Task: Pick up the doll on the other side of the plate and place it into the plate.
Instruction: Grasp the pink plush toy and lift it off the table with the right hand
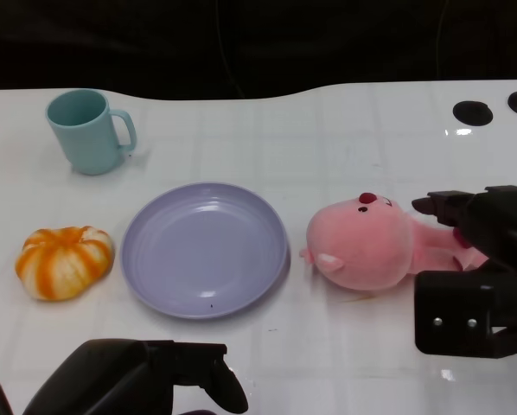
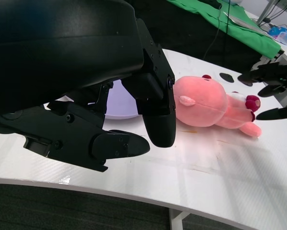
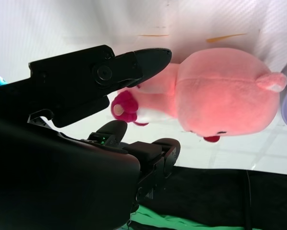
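**Pink doll grab: looks easy, but a few ways it can flop**

Going left to right across the counter (image 1: 345,112): there's a teal mug (image 1: 87,130) at the far left, an orange pumpkin toy (image 1: 64,261) nearer the robot, then the purple plate (image 1: 205,248) in the middle, with nothing in it. The left hand (image 1: 150,376) sits low at the near edge holding nothing, fingers loosely curled, well away from the action.

The doll (image 1: 367,242) lies on its side on the counter just right of the plate, close to the rim but not touching as far as I can tell. The right hand (image 1: 479,264) is spread wide around the doll's back end, fingers above and below the legs, nothing gripped yet.

What worries me:
- The hand is lined up on the skinny legs, not the fat head. Squeeze there and the heavy head probably droops or swings on the lift, maybe slipping out.
- It's soft plush, so the fingers could just squash in and drag it along the counter.
- A swinging head could clip the plate rim and shove the plate toward the pumpkin.

Orientation: the long axis runs roughly left-right, head pointing at the plate, feet toward the right hand.
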Robot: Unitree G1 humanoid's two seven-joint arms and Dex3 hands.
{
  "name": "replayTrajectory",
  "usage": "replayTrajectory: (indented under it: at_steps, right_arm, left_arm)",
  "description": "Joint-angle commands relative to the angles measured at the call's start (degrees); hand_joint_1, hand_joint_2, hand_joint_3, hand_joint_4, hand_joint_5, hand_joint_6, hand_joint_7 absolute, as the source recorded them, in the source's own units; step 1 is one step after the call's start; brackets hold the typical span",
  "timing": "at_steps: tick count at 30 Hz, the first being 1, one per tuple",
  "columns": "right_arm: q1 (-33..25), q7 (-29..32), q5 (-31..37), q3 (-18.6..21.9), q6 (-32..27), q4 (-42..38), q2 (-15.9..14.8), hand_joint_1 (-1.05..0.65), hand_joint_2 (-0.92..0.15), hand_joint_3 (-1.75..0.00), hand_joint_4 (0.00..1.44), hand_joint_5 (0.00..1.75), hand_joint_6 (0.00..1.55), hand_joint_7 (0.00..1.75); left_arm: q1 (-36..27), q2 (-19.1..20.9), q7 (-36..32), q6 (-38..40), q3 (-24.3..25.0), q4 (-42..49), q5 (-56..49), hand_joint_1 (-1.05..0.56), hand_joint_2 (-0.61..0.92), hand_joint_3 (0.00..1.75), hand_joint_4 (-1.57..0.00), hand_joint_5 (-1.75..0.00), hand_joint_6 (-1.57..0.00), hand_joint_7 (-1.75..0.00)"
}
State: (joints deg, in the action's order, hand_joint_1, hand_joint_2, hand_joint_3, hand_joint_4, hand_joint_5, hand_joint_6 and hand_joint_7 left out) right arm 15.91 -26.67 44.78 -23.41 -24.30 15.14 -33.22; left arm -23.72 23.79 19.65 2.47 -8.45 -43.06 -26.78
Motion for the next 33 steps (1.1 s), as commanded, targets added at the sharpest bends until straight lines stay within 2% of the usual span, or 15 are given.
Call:
replayTrajectory:
  at_steps: [1, 5, 15, 25, 33]
  right_arm:
    - [1.88, 1.63, 2.16, -0.86, 0.97, -3.99, 2.09, -0.81, -0.92, -0.14, 0.23, 0.56, 0.34, 0.09]
    - [3.05, 2.72, 3.86, -1.44, 1.87, -7.73, 4.18, -0.82, -0.92, -0.17, 0.23, 0.56, 0.35, 0.08]
    - [8.64, 3.51, 7.46, -3.34, -0.84, -19.02, 10.43, -0.83, -0.92, -0.2, 0.2, 0.53, 0.34, 0.05]
    - [11.64, 5.64, 7.41, -3.03, -1.48, -25.89, 12.86, -0.82, -0.92, -0.19, 0.19, 0.5, 0.34, 0.03]
    - [11.73, 5.58, 7.11, -1.86, -1.78, -24.61, 11.78, -0.82, -0.92, -0.19, 0.2, 0.51, 0.35, 0.03]
  left_arm:
    - [-0.16, 0.12, 0.25, -0.33, -0.23, -0.37, -0.8, -0.21, 0.92, 0.4, -0.62, -1.67, -0.71, -0.91]
    - [-0.29, 0.03, 0.25, -0.25, -0.35, -0.6, -1.01, -0.21, 0.92, 0.4, -0.62, -1.66, -0.71, -0.91]
    - [-1.06, -0.14, 0.55, 0.01, -0.3, -1.39, -1.03, -0.22, 0.92, 0.4, -0.62, -1.63, -0.7, -0.91]
    - [-1.48, -0.2, 0.79, 0.75, -0.34, -2.45, -1.17, -0.22, 0.92, 0.41, -0.63, -1.65, -0.7, -0.92]
    - [-1.4, 0.09, 0.97, 0.66, 0.12, -2.52, -0.54, -0.21, 0.92, 0.41, -0.63, -1.65, -0.7, -0.93]
